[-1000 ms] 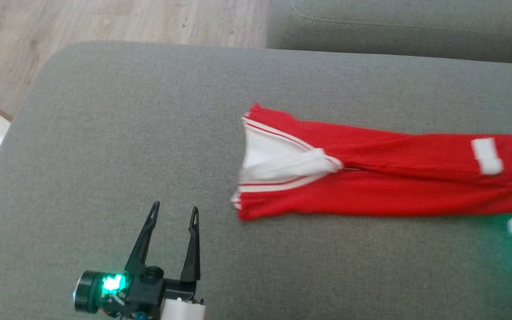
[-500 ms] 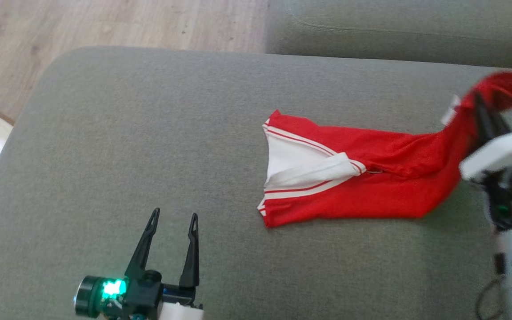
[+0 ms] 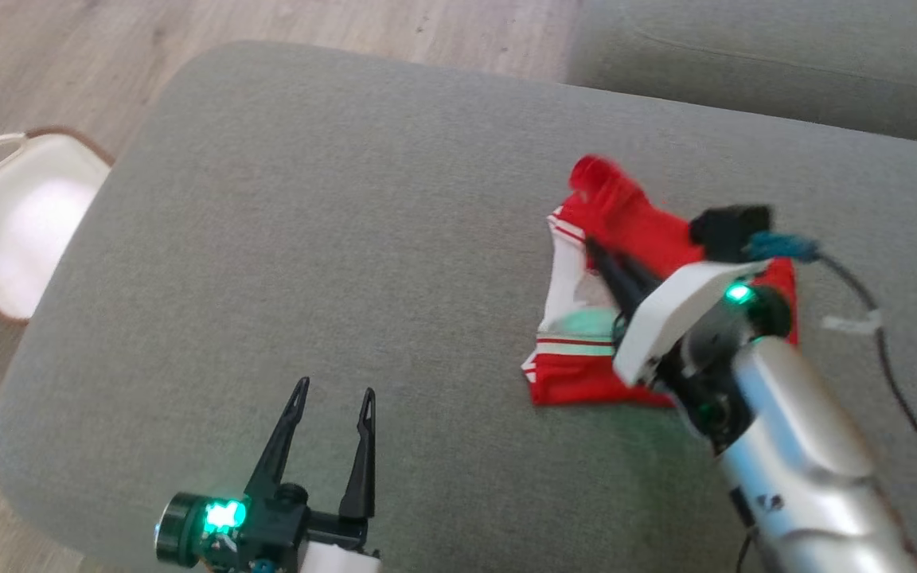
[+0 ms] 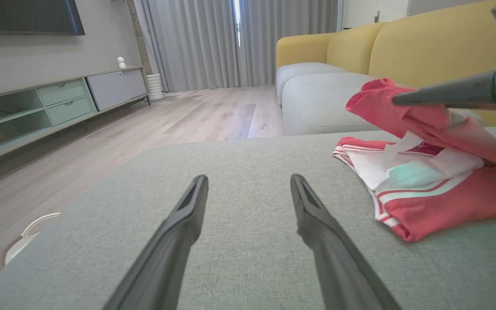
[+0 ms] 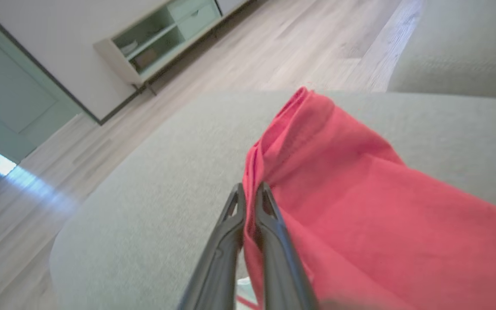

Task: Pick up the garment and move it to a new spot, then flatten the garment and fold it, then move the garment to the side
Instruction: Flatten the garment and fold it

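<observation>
The garment [image 3: 586,386], red with white trim, lay on the grey cushion [image 3: 347,239], right of the middle in the head view and doubled over on itself. Its lower layer rested flat on the cushion, with a white panel and striped edges facing left, and a red end was raised above that layer. The right gripper [image 3: 591,245] had this raised end, its fingers pressed together on a bunched fold of red cloth. In the right wrist view the two fingers met with the cloth [image 5: 360,193] pinched between them and draping away to the right. From the left wrist, the lifted fold hung over the white panel, with one dark finger of the right gripper lying along it. The left gripper [image 3: 333,387] sat near the cushion's front edge, well apart from the garment, its fingers spread over bare cushion; whether they touched the fabric could not be told. A white basket [image 3: 13,215] stood on the wooden floor [image 3: 307,32] left of the cushion. A black cable [image 3: 888,350] trailed from the right arm across the cushion. A yellow sofa [image 4: 424,43] stood behind.
</observation>
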Motion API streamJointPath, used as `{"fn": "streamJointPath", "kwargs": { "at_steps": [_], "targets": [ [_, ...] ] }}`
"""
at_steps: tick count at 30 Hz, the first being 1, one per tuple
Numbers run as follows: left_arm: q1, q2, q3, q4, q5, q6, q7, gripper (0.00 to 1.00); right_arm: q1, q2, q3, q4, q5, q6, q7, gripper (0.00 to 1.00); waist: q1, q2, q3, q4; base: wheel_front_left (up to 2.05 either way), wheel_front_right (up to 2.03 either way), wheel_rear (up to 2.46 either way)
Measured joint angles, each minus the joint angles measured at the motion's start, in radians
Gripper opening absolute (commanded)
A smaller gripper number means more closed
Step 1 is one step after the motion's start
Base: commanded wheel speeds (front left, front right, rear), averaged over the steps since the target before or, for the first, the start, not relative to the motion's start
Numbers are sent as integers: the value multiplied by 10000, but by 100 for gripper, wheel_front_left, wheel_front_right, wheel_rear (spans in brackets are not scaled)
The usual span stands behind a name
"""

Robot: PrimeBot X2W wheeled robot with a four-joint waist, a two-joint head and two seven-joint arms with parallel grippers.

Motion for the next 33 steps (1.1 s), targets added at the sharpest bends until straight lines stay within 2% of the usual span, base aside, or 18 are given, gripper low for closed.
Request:
{"fn": "streamJointPath", "kwargs": {
  "at_steps": [4, 5, 6, 7, 13, 19, 25, 29, 33],
  "targets": [
    [1, -92, 140, 46, 31, -46, 0, 100, 66, 119, 813, 596, 61, 0, -82, 0, 0, 0, 61, 243, 0, 0, 0],
    [1, -107, 182, 52, 31, -92, 0, 100, 105, 150, 949, 688, 94, 0, -173, 4, 0, 0, 64, 263, 0, 0, 0],
    [1, -128, 215, 58, 33, -92, 0, 100, 151, 169, 1062, 754, 167, 0, -257, 40, 0, 0, 54, 264, 0, 0, 0],
    [3, -148, 247, 63, 35, -92, 0, 100, 203, 178, 1139, 796, 272, 0, -364, 100, 0, 0, 35, 249, 0, 0, 0],
    [59, -234, 593, -44, 123, -86, 0, 100, 213, 157, 897, 571, 301, 0, -1661, 100, 0, 0, -209, -99, 0, 0, 0],
    [484, -230, 980, -314, 132, -94, 0, 100, 585, -472, -295, 311, -865, 0, -3348, 100, 0, 0, -664, -716, 0, 0, 0],
    [825, -238, 1323, -608, 117, -98, 0, 100, 2257, -903, -1461, 94, -1492, 0, -4936, 100, -1, 0, -1137, -1442, 0, 0, 0],
    [992, -268, 1507, -746, 115, -161, 0, 100, 3457, -1081, -2130, -224, -1952, 0, -5254, 100, -1, 0, -1441, -1809, 0, 0, 0],
    [1348, -291, 1592, -750, -27, -276, 0, 100, 4826, -959, -2830, -1243, -2648, 0, -5258, 100, -1, 0, -1745, -2027, 0, 0, 0]
  ]
}}
